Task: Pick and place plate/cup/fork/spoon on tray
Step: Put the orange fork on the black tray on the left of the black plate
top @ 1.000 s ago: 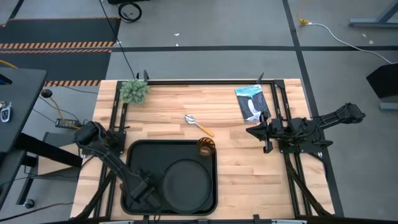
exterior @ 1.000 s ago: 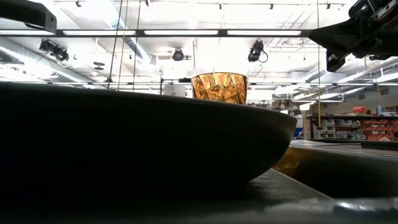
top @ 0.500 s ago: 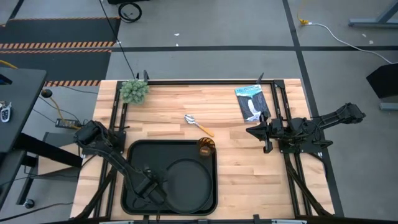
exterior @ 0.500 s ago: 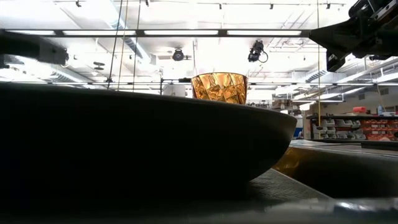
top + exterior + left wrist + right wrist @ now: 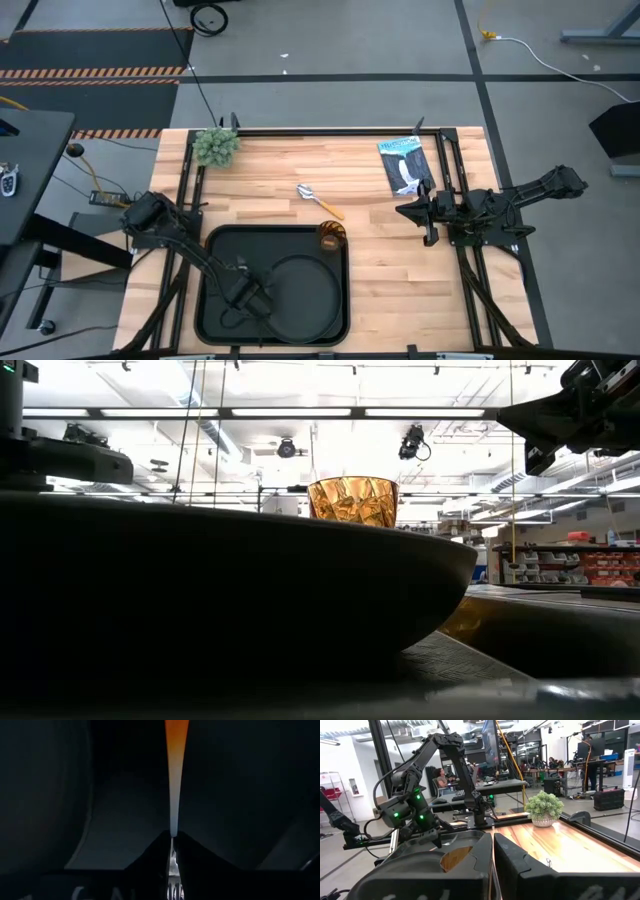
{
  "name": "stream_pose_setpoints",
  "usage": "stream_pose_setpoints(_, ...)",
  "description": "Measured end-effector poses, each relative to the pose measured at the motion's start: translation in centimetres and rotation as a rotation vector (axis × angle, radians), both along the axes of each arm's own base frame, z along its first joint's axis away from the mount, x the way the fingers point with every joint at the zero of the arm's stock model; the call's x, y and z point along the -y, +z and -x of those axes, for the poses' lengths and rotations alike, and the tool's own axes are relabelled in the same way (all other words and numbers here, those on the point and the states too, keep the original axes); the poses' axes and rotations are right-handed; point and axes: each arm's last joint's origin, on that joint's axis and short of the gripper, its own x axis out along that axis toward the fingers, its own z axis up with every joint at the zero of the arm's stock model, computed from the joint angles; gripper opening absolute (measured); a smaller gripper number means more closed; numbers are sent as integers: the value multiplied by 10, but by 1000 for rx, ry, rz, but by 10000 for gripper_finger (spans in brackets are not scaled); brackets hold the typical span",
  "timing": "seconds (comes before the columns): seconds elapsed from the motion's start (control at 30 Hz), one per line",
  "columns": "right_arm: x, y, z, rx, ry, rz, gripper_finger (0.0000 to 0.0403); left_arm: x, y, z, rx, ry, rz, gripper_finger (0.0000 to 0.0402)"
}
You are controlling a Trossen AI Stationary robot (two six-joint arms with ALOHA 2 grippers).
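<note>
The black tray lies at the table's near left. The round black plate sits flat in its right half and fills the low view. The amber cup stands upright at the tray's far right corner and shows in the low view. The spoon lies flat on the wood beyond the tray. My left gripper is over the tray, just left of the plate, shut on the fork. My right gripper waits, shut and empty, at the table's right. My left gripper pinches the fork between its two fingers at the neck, where the orange handle meets the metal. The handle points out past the fingertips over the tray's dark floor. The tines lie back between the fingers. Whether the fork touches the tray, I cannot tell.
A small potted plant stands at the far left corner. A dark packet lies at the far right. Bare wood lies between the tray and the right arm. Metal frame rails run along the left and right edges.
My left gripper has moved a little toward the table's far edge and right, closer to the plate, staying over the tray with the fork.
</note>
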Motion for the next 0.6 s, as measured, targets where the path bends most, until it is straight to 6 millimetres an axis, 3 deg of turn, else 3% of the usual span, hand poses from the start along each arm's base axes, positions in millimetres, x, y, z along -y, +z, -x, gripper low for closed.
stream_pose_setpoints(0.43, 0, 0, 0, 0, 0, 0, 23, 7, -2, 2, 27, -30, 3, 38)
stream_pose_setpoints(0.6, 0, 0, 0, 0, 0, 0, 23, 7, -2, 1, 34, -4, 3, 63)
